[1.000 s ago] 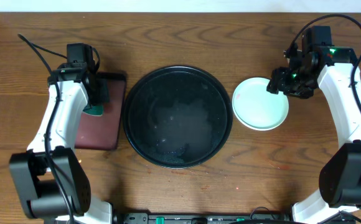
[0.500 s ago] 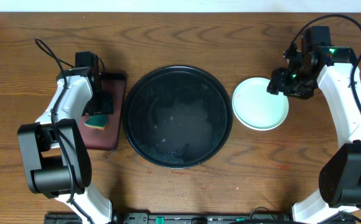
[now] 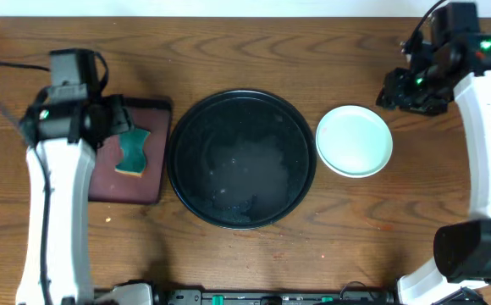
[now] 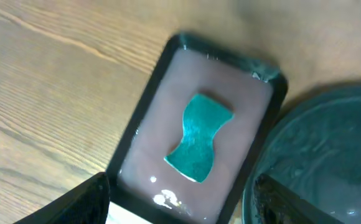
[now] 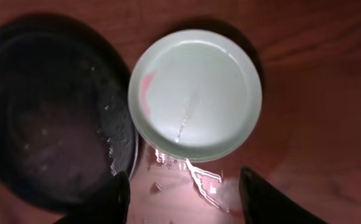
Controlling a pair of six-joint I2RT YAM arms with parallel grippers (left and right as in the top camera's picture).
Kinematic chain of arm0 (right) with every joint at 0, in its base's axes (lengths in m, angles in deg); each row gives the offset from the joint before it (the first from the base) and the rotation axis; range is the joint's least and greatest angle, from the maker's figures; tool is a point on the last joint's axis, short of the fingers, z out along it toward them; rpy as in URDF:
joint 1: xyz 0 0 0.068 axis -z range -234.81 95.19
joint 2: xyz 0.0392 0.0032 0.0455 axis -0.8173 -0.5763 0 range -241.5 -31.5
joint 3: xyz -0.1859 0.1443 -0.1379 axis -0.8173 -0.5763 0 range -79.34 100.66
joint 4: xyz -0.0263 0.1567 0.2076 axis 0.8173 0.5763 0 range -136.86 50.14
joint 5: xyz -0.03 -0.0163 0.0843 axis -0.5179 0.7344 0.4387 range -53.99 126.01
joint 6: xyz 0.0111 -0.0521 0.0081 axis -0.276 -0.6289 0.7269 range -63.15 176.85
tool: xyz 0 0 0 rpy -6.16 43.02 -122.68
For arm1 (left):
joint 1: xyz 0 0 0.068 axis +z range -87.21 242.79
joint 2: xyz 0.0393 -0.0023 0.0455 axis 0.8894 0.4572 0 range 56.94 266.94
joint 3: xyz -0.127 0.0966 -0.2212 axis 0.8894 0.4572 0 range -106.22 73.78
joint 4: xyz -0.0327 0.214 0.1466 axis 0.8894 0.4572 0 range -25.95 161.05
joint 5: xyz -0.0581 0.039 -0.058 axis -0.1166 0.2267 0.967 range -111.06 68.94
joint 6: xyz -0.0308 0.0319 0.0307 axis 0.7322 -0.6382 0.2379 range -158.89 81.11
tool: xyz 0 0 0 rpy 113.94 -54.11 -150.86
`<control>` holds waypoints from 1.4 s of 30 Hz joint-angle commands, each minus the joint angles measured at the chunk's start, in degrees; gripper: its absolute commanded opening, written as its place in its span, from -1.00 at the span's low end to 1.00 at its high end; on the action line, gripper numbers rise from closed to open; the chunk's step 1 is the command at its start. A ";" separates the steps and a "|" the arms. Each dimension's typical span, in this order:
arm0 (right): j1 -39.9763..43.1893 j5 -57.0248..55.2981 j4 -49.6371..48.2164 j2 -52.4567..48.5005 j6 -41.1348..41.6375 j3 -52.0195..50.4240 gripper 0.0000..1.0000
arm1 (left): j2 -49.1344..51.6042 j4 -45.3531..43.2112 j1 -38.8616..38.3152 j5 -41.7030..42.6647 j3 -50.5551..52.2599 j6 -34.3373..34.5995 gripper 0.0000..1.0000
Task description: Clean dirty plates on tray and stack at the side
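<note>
You are holding the left gripper [image 4: 180, 208] up high, jaws spread wide and gripping nothing. You are hovering the right gripper [image 5: 183, 202] likewise, fingers parted, both pointing downward.

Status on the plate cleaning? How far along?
Mostly done, it looks. Done: the round black tray holds no plates; a pale blue-green plate sits beside it on the table, and whether others lie under it cannot be told. In hand: nothing; left gripper and right gripper are open and empty, and the sponge lies in the small rectangular tray. Left: maybe a faint pink mark near that plate's rim.
</note>
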 commanded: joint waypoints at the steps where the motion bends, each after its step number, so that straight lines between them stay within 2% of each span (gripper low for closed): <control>1: -0.55 -0.07 4.76 0.92 -0.50 7.80 0.01 | -1.60 0.07 0.20 -0.33 -0.33 1.79 0.49; 3: -0.55 -0.04 8.79 1.33 -0.48 12.28 -0.01 | -2.54 0.07 0.20 -0.33 -0.33 1.77 0.49; 4: -0.55 -0.04 11.13 1.81 -0.46 14.86 0.37 | -2.78 0.07 0.20 -0.33 -0.33 1.79 0.49; 5: -0.55 0.00 12.37 2.21 -0.46 16.28 0.99 | -2.78 0.07 0.20 -0.33 -0.33 1.79 0.48; 15: -0.50 2.93 14.16 9.57 -0.04 18.29 0.99 | -2.62 0.07 0.20 -0.33 -0.33 1.77 0.49; 27: -0.55 1.20 13.84 15.74 -4.15 17.99 0.99 | -2.62 0.07 0.20 -0.33 -0.33 1.77 0.49; 30: -0.72 -0.39 11.06 17.73 -4.44 16.00 0.98 | -2.62 0.07 0.20 -0.31 -0.33 1.79 0.49; 35: -0.98 -1.57 -2.32 25.94 -8.07 3.34 0.99 | -2.62 0.07 0.20 -0.33 -0.33 1.77 0.49; 42: -0.90 -1.60 -28.09 43.69 -12.07 -27.63 0.99 | -2.62 0.07 0.20 -0.33 -0.33 1.77 0.49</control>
